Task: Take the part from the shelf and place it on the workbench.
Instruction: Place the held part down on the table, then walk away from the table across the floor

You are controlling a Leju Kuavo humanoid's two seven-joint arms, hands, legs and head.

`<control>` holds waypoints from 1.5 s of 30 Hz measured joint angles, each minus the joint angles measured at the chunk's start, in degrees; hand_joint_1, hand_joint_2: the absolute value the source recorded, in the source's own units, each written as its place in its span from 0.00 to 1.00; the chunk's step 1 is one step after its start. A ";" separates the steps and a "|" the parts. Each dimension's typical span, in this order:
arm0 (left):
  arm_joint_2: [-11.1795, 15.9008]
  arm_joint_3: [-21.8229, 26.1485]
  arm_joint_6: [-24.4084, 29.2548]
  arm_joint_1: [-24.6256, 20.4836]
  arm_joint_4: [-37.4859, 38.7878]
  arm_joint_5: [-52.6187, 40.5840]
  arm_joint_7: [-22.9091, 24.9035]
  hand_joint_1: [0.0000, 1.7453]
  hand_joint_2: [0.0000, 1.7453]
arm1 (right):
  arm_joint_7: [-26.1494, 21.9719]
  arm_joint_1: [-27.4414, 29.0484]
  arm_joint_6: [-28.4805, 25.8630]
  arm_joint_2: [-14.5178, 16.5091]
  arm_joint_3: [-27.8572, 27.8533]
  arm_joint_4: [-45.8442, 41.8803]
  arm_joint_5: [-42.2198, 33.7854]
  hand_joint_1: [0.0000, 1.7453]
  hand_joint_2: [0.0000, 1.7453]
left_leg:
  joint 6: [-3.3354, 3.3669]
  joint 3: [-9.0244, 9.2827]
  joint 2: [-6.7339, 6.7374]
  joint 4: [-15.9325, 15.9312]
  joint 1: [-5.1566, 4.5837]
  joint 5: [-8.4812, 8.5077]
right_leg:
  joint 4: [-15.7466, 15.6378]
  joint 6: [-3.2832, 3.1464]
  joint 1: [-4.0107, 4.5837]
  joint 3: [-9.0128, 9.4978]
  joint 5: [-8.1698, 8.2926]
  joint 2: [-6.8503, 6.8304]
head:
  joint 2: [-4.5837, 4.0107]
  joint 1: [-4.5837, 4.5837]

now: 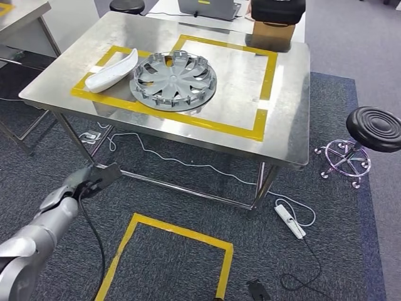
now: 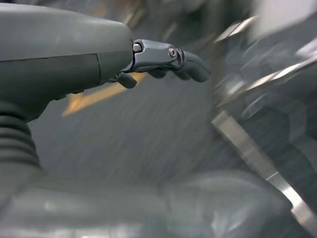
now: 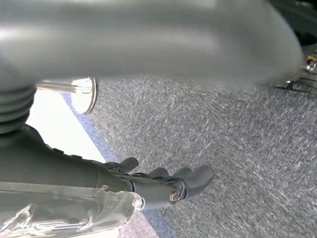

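Wheel cover [image 1: 173, 80], one silver hubcap-like part, lies flat on the one steel workbench [image 1: 284, 125], inside the yellow tape rectangle [image 1: 262, 94] marked on its top, with its left edge touching or overlapping one white curved part [image 1: 113, 71] that lies beside it across the tape line. That workbench is the largest thing in the head view; behind it stands a second table bearing one laptop [image 1: 208, 7] and one brown box [image 1: 273, 34]. On the grey carpet below, a second yellow tape square [image 1: 175, 231] marks the floor, one black round stool [image 1: 376, 128] stands to the right, and one white power strip [image 1: 290, 221] lies near the workbench leg. The left hand [image 1: 92, 179] hangs low in front of the workbench, holding nothing, its fingers [image 2: 186, 62] loosely extended. The right hand [image 3: 164, 183] hangs over carpet, fingers [image 3: 198, 176] spread slightly and holding nothing.
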 joint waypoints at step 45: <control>-10.77 27.23 -0.03 35.97 3.81 16.26 1.93 0.00 0.00 | -0.64 3.95 -2.31 -1.99 -1.93 -0.28 -2.30 0.00 0.00 | -1.65 -1.42 -8.04 1.01 0.91 0.40 | 4.02 -2.62 1.40 6.82 -10.85 5.03 | 0.00 0.05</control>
